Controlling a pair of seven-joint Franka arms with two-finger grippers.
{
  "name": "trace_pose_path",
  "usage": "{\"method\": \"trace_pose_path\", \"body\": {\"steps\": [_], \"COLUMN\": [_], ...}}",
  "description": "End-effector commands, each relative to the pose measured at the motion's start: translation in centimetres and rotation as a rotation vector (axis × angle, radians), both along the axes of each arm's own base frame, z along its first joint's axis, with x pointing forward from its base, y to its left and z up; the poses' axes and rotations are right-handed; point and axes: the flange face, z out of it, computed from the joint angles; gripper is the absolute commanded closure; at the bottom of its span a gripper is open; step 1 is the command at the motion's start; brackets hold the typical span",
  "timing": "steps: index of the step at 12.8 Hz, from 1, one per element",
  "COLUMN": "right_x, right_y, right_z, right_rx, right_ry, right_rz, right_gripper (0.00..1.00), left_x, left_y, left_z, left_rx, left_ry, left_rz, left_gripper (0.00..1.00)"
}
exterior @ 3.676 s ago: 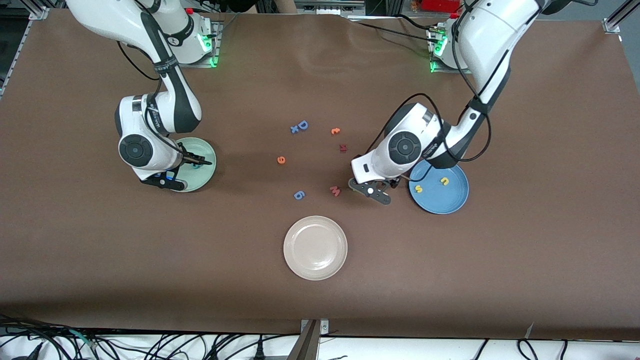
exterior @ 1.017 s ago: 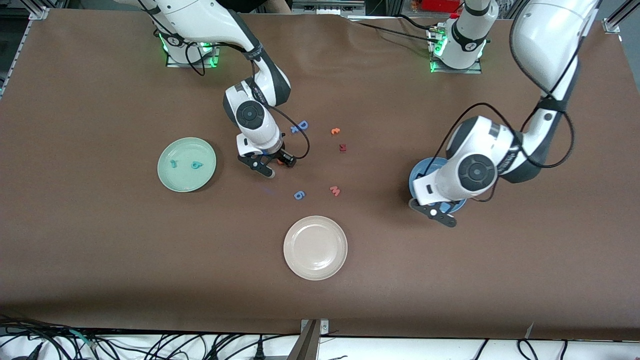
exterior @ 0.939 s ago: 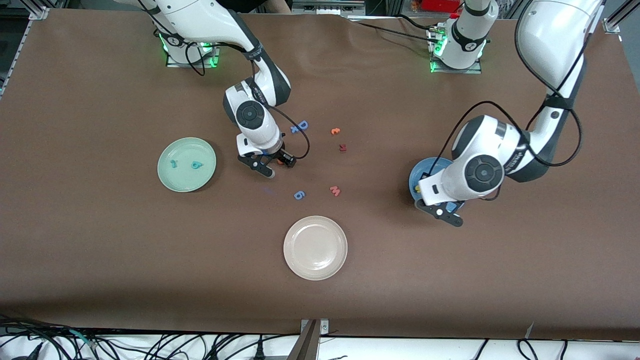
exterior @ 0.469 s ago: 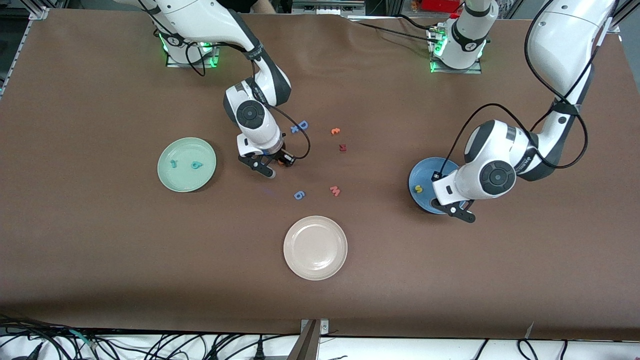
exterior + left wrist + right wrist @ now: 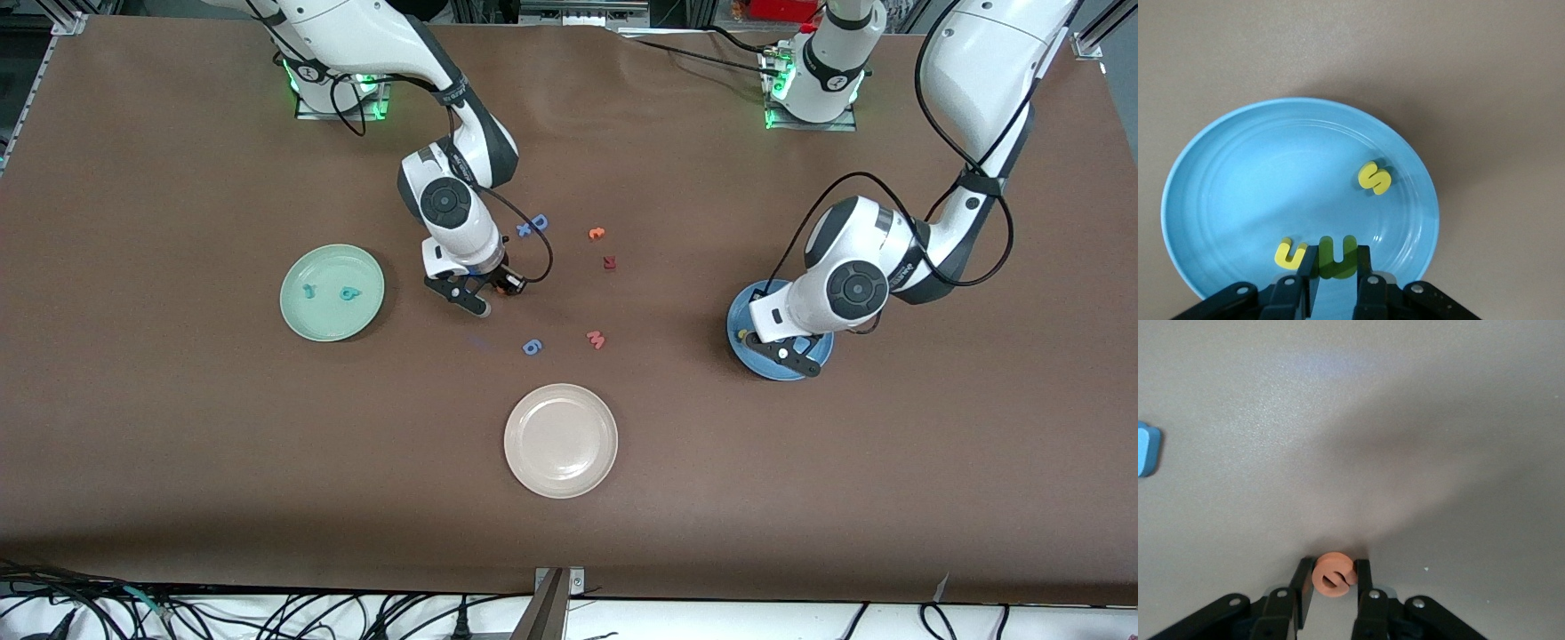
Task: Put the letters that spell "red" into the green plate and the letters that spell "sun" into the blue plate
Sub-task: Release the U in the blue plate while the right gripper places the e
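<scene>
Right wrist view: the right gripper (image 5: 1333, 585) has its jaws drawn in against both sides of the orange "e" (image 5: 1332, 571), which sits between the fingertips down at the table.
Right gripper, step in hand: pinching the middle letter of "red"; whether the pinch is firm I cannot tell.
Out from those jaws: the blue capital D (image 5: 539, 222) and a blue "6" (image 5: 532, 347) lie near; the green plate (image 5: 302, 316) lies toward the right arm's end of the table, with the teal "r" (image 5: 309, 290) and teal "d" (image 5: 349, 292) in it.
Next move, right: lift clear, carry over the green plate, let go low.
Left wrist view: the left gripper (image 5: 1335, 268) pinches the green arch (image 5: 1337, 257) over the blue plate (image 5: 1225, 200).
Beside those jaws: the yellow arch (image 5: 1290, 253) just beside the green one, the yellow "s" (image 5: 1374, 178) apart, both in the plate.
Next move, left: spread the jaws to drop the green letter, finishing "sun".
</scene>
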Motion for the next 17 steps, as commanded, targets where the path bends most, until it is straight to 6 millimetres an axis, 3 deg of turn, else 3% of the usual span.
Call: {"method": "trace_pose_path", "body": {"steps": [1,4,5,6,7,9,12,15,17], "right_x": [1.5,3.6,4.3,4.8,5.5,6.3,6.6,6.3,5.8], "right_y": [-2.2,-6.6,-8.7,-10.7,-13.0,-16.9,-22.2,-27.1,-29.2], "right_z": [0.9,4.0,4.9,5.5,6.0,6.8,6.6,5.8,4.6], "right_rx": [-0.037,-0.079,-0.094,-0.106,-0.115,-0.120,-0.122,-0.108,-0.101], "right_ry": [0.022,0.077,0.108,0.139,0.160,0.207,0.254,0.283,0.311], "right_rz": [0.006,0.077,0.111,0.145,0.174,0.228,0.282,0.372,0.414], "right_gripper": [0.76,0.76,0.76,0.76,0.76,0.76,0.76,0.75,0.75], "left_x": [-2.4,-3.6,-3.6,-3.2,-2.7,-1.1,0.3,3.8,5.5], "left_y": [1.2,1.0,0.5,0.6,1.0,1.6,1.9,2.2,2.6], "left_z": [-0.5,-2.0,-1.8,-1.5,-1.1,2.0,8.8,16.7,20.0], "left_rx": [-0.023,-0.051,-0.048,-0.048,-0.050,-0.045,-0.006,0.051,0.054], "left_ry": [-0.040,-0.083,-0.088,-0.095,-0.107,-0.166,-0.235,-0.180,-0.196], "left_rz": [0.014,0.034,0.057,0.068,0.072,0.095,0.097,0.151,0.238], "left_gripper": [0.86,0.83,0.51,0.01,0.00,0.00,0.00,0.00,0.00]}}
